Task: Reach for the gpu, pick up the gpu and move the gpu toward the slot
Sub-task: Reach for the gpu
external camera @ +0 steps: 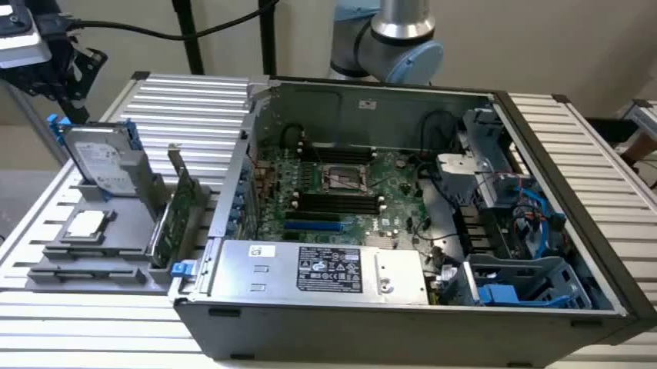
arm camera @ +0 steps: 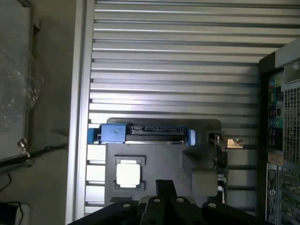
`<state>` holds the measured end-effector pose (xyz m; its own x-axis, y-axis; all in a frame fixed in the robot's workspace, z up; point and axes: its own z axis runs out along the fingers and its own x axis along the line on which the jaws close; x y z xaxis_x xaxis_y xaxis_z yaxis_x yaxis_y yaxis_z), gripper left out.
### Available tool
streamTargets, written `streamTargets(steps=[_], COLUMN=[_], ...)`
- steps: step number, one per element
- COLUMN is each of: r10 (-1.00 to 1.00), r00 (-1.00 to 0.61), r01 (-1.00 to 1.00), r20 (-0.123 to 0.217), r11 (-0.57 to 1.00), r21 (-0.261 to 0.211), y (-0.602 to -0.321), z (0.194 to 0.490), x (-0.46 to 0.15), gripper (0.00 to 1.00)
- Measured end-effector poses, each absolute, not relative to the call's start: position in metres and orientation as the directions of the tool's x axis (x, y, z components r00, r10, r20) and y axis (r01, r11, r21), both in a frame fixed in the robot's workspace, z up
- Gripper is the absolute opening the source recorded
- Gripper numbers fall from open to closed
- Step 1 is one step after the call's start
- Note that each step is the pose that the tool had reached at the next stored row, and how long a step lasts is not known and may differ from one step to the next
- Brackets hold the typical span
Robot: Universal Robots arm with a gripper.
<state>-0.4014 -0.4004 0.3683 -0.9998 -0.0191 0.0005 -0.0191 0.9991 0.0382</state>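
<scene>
The gpu (external camera: 183, 206), a thin green card with a silver end bracket, stands upright on edge in the grey holder tray (external camera: 98, 269), at the side nearest the computer case. In the wrist view the gpu (arm camera: 220, 164) appears as a dark blade with its bracket toward the slatted table. My gripper (external camera: 61, 71) hangs high above the tray's far corner, at the exterior view's left, well apart from the card. The gripper (arm camera: 165, 190) holds nothing that I can see.
The open computer case (external camera: 411, 307) lies in the middle, its motherboard (external camera: 339, 192) exposed with a blue slot (external camera: 313, 226). On the tray stand a silver hard drive (external camera: 103, 157) with blue brackets and a small square chip (external camera: 86, 223). The slatted table (arm camera: 173, 61) surrounds everything.
</scene>
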Motion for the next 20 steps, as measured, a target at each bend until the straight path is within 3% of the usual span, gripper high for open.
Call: streamTargets(steps=[20], r10=[-0.019], r00=[-1.000], r01=[-0.019], r20=[0.002], r11=[0.999], r21=[0.038], y=[-0.407], z=[0.368], x=[-0.380], gripper=[0.11])
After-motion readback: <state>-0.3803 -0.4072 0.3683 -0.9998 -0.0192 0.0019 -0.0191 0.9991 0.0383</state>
